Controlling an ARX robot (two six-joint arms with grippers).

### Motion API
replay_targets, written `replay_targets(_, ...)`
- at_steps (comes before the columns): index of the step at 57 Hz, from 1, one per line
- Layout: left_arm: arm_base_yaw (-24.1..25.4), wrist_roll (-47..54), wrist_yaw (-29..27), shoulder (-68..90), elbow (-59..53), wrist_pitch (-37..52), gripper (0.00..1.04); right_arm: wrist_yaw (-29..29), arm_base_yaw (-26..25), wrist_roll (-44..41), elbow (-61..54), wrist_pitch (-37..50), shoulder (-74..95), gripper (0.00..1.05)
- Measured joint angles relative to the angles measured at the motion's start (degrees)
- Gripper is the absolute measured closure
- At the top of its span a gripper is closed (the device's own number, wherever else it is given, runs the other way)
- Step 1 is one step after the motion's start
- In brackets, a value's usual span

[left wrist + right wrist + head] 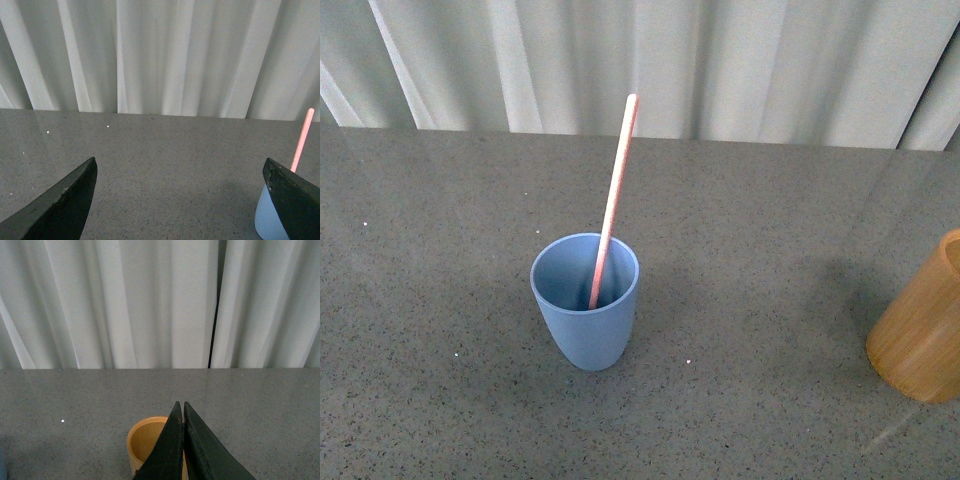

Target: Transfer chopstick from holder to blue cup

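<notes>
Chopstick (615,190) leaning in blue cup (586,310); holder (920,330) standing well apart; left jaws gaping, right jaws closed empty.

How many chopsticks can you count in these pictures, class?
1: a long thin pale pink chopstick leaning inside the light blue plastic cup. The brown bamboo holder is cut off in front; its visible interior shows none.

pink chopstick (614,200) aslant in blue cup (586,310), bamboo holder (923,330) apart
</notes>
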Motion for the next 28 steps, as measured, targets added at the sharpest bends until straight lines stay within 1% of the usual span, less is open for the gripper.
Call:
replay_targets(7,0.00,0.02,-0.02,-0.02,0.00,0.00,0.07,-0.02,0.00,-0.04,0.00,-0.02,0.00,1.04)
replay_targets(14,0.00,0.00,0.00,-0.02,0.00,0.00,0.07,0.00,0.00,-0.04,0.00,-0.02,0.00,0.77)
replay_targets(15,0.00,0.00,-0.02,-0.02,0.00,0.00,0.07,0.00,0.00,-0.02,0.00,-0.02,0.00,0.75)
replay_targets(20,0.00,0.00,-0.02,-0.02,0.00,0.00,0.07,-0.02,0.00,-0.04,0.00,-0.02,0.00,0.59)
replay_targets(21,0.00,0.02,0.00,-0.02,0.00,0.00,0.07,0.00,0.00,-0.04,0.00,-0.02,0.00,0.57)
replay_targets(23,0.00,0.00,0.00,-0.02,0.00,0.00,0.07,0.00,0.00,-0.04,0.00,-0.02,0.00,0.50)
replay_targets(26,0.00,0.00,0.00,-0.02,0.00,0.00,0.07,0.00,0.00,-0.02,0.00,-0.02,0.00,0.43)
replay_targets(28,0.00,0.00,0.00,-0.02,0.00,0.00,0.07,0.00,0.00,-0.02,0.00,-0.02,0.00,0.36)
